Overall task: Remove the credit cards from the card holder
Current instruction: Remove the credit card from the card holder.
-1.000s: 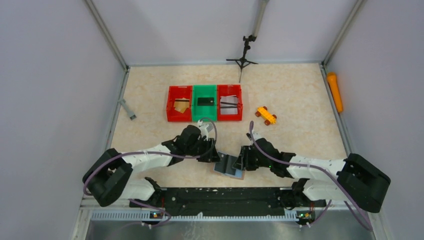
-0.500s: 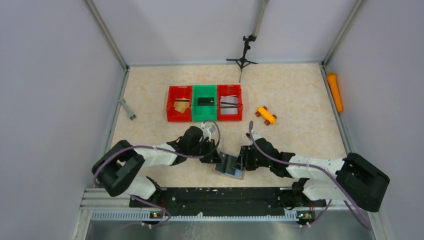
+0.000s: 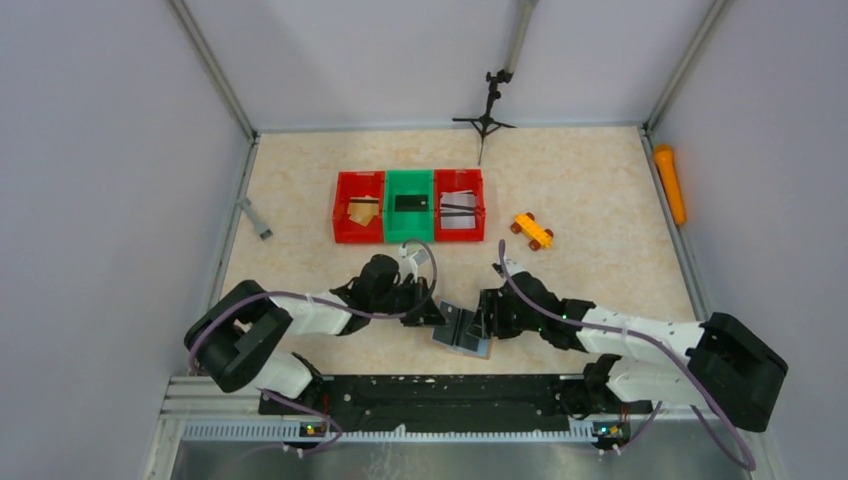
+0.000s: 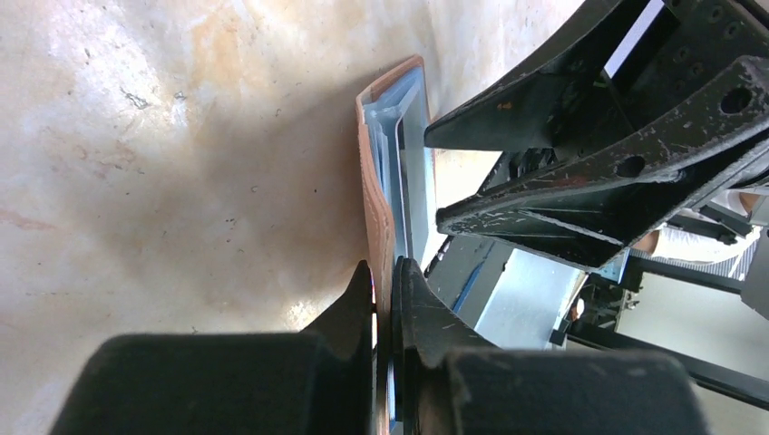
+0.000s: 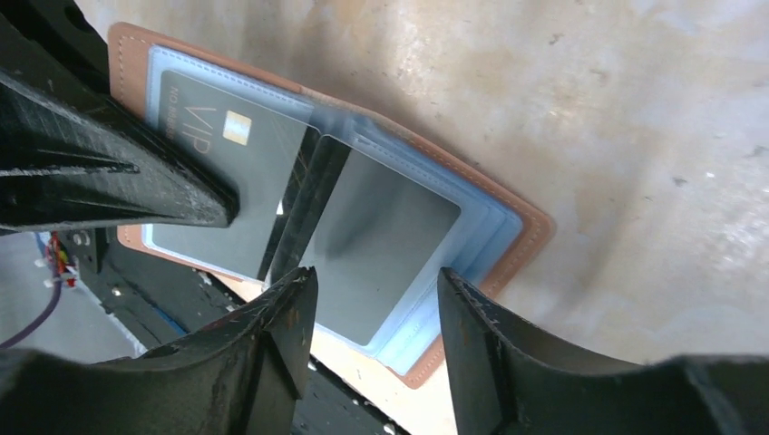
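Observation:
The card holder is a tan-brown wallet lying open near the table's front edge, between my two grippers. My left gripper is shut on its tan left flap and holds that flap tilted up. My right gripper is open, and its fingertips hover over the wallet's right grey panel. A dark grey credit card marked VIP with a chip sits in the left clear pocket. Other cards lie in the bins: tan-gold, black, white-grey with a dark stripe.
Three bins stand in a row mid-table: red, green, red. A yellow toy car is to their right. An orange cylinder lies by the right wall, a small tripod at the back, and a grey tool at the left.
My left arm has drawn its elbow in while its gripper stays on the wallet flap. The wallet is still in about the same spot. My right gripper is opening over it.

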`<state>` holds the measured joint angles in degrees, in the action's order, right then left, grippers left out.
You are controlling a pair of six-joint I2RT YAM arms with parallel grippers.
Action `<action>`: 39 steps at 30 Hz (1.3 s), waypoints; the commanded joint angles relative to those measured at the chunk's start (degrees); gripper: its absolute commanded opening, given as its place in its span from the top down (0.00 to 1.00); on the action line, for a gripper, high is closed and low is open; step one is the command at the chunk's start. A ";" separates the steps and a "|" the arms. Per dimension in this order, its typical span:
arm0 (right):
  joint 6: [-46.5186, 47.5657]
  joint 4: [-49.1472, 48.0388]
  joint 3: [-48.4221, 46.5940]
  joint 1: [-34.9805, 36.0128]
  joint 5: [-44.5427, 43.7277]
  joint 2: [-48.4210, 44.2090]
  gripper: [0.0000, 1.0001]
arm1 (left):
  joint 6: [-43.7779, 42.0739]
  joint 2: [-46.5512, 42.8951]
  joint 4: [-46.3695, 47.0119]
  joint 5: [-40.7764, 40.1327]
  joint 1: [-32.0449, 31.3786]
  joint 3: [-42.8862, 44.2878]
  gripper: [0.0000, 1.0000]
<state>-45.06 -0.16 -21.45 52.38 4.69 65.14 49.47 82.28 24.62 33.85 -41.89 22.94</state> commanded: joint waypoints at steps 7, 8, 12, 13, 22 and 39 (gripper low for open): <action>0.28 14.75 -2.12 -0.36 -8.09 -14.77 0.15 | 4.62 -8.86 6.59 -0.41 3.43 -2.46 1.00; -0.49 14.99 -1.92 -0.55 -8.19 -16.08 0.12 | 5.52 -10.25 7.26 -0.27 3.83 -2.92 1.00; -3.68 12.07 0.19 -1.51 -5.23 -21.45 0.02 | 7.88 -17.23 7.43 -1.17 5.23 -3.94 1.00; -4.72 10.38 1.01 -1.83 -4.03 -22.67 0.01 | 8.36 -18.58 6.88 -1.26 5.47 -3.88 1.00; -12.71 0.57 5.98 -3.48 0.97 -30.39 0.01 | 9.81 -27.61 1.63 -1.55 7.52 -2.93 1.00; -17.88 -10.61 12.05 -3.95 -2.05 -44.13 0.40 | 15.67 -27.40 7.88 5.87 7.65 -2.53 1.00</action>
<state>-62.26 -8.75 -7.99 48.95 4.08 20.60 62.81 54.59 26.17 36.71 -34.48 19.29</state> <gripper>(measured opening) 0.597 0.078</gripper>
